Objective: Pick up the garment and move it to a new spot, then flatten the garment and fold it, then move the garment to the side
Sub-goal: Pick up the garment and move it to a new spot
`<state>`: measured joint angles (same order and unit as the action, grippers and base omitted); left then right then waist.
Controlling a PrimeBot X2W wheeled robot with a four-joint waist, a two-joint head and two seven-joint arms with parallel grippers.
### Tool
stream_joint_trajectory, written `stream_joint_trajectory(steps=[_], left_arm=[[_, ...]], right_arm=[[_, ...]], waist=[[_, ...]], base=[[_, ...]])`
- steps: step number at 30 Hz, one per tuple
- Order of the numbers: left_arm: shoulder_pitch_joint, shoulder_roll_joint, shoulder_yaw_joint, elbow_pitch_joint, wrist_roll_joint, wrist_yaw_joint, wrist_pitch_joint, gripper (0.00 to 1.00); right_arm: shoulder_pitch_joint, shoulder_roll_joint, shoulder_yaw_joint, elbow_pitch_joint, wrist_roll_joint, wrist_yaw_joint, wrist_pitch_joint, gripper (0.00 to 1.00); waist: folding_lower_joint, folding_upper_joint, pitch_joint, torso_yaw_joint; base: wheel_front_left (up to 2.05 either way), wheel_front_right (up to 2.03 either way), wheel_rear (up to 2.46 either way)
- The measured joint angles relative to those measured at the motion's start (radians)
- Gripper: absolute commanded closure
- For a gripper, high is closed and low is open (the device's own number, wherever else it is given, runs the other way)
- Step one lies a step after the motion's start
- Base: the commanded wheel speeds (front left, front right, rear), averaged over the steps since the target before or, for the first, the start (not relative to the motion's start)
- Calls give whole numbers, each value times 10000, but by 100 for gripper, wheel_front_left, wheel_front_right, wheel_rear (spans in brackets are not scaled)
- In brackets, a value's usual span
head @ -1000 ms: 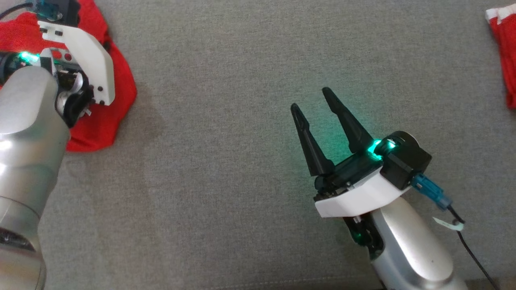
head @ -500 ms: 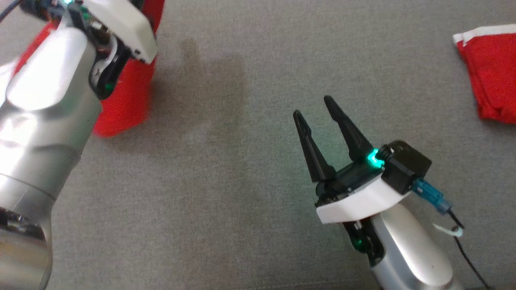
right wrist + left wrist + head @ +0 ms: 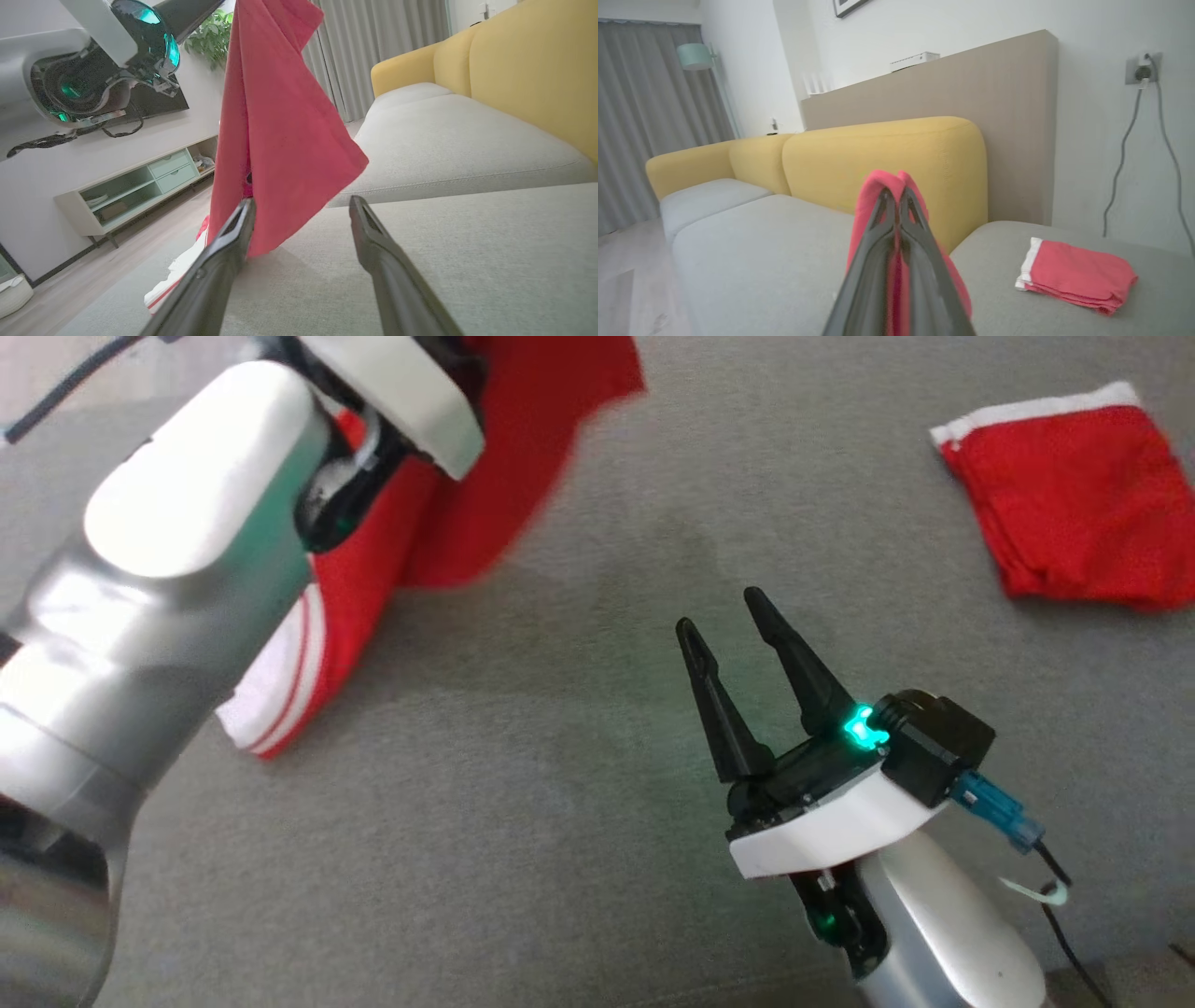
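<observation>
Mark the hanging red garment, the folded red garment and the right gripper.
hanging red garment (image 3: 280, 130), right wrist view, middle of draped cloth
folded red garment (image 3: 1074, 495), head view, centre of top layer
right gripper (image 3: 719, 609), head view, midway between its open fingertips

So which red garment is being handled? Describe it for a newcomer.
Start at the grey sofa seat. On its left a garment hangs from the shut left gripper, white-striped end down at the seat. Unlike the folded garment on the right, also red, it is lifted and loose.
</observation>
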<state>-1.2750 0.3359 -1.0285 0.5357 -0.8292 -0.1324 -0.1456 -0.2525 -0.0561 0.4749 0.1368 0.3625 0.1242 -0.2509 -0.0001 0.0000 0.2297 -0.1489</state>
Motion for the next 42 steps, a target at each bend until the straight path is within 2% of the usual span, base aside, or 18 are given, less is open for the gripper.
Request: stream_joint_trajectory(steps=[6,7,8,12,17,24,27,34,39,42], left_arm=[[-78,-466,-815,-466,-362,0,-29,100],[-78,-639,-945,-468,-441,0,38,65],[-70,-811,-1135,-468,-575,0,161,0],[41,-1164,-2029,-497,-805,0,380,0],[121,-1116,-2314,-259,-867,0,251,0],[116,-562,-2117,487,-966,19,-472,0],[217,-253,-1720,725,-1127,263,-784,0],[2164,681,-704,221,-1216,1611,-1043,0],[4742,1183,761,-1505,-897,2880,-1066,0],[6744,1227,1695,-2502,-717,3442,-1066,0]], right_arm=[[3,2,33,-144,146,0,0,0],[3,2,33,-169,161,0,0,0],[2,0,36,-173,161,0,0,0],[0,2,58,-255,240,0,0,0],[-1,2,31,-274,249,0,0,0],[2,2,-119,-217,234,0,0,0],[16,2,-291,-161,138,0,0,0],[627,4,-1241,-104,-165,0,0,0],[1122,6,-1747,21,-466,0,0,0],[1432,19,-1923,21,-562,0,0,0]], waist=[[0,0,125,-645],[0,0,165,-727],[1,0,208,-800],[1,0,387,-1012],[2,0,491,-988],[1,0,343,-481],[1,0,166,-151],[0,0,-333,842],[0,0,-724,1558],[0,0,-956,1861]], base=[[0,0,0],[0,0,0],[0,0,0],[0,0,0],[0,0,0],[0,0,0],[0,0,0],[0,0,0],[0,0,0],[0,0,0]])
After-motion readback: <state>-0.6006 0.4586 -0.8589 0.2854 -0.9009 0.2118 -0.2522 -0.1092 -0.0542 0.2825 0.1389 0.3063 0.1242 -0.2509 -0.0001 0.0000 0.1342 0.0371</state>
